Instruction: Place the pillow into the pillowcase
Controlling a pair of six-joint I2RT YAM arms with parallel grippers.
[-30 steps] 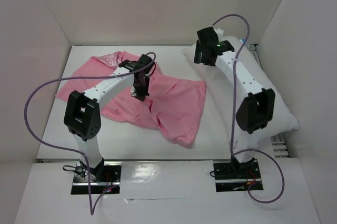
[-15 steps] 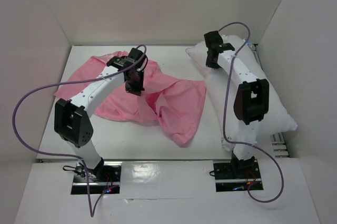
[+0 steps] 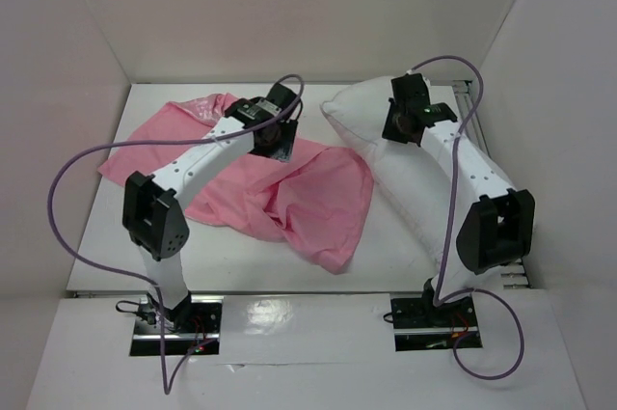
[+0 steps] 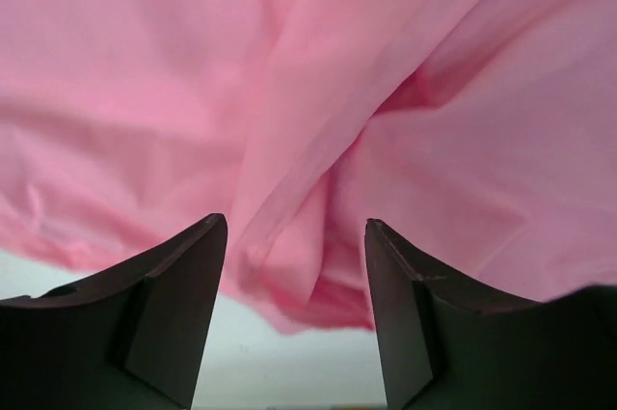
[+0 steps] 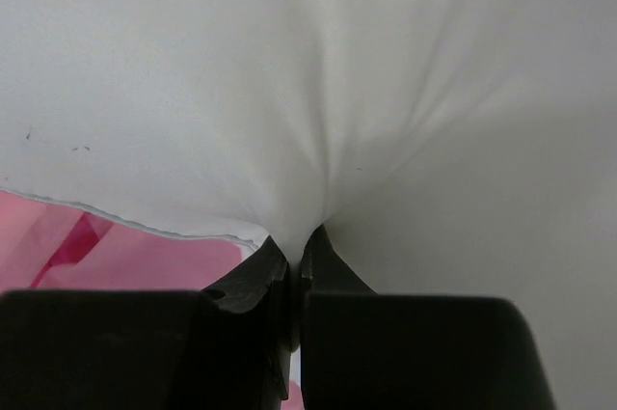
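The white pillow (image 3: 415,188) lies along the right side of the table, its far corner lifted toward the middle. My right gripper (image 3: 397,128) is shut on a pinch of the pillow (image 5: 318,92) near that corner; in the right wrist view the cloth bunches into the closed jaws of my right gripper (image 5: 295,254). The pink pillowcase (image 3: 289,188) lies crumpled left of centre. My left gripper (image 3: 280,145) hangs over its far edge, open. In the left wrist view a fold of the pillowcase (image 4: 318,140) sits between the spread fingers of my left gripper (image 4: 295,236), untouched.
White walls (image 3: 77,43) box the table in on the left, back and right. A purple cable (image 3: 67,178) loops off the left arm and another runs along the right arm. The pillow's far corner lies close to the pillowcase's right edge.
My left gripper has let go of the pillowcase, opened and risen. My right gripper closed on the pillow.
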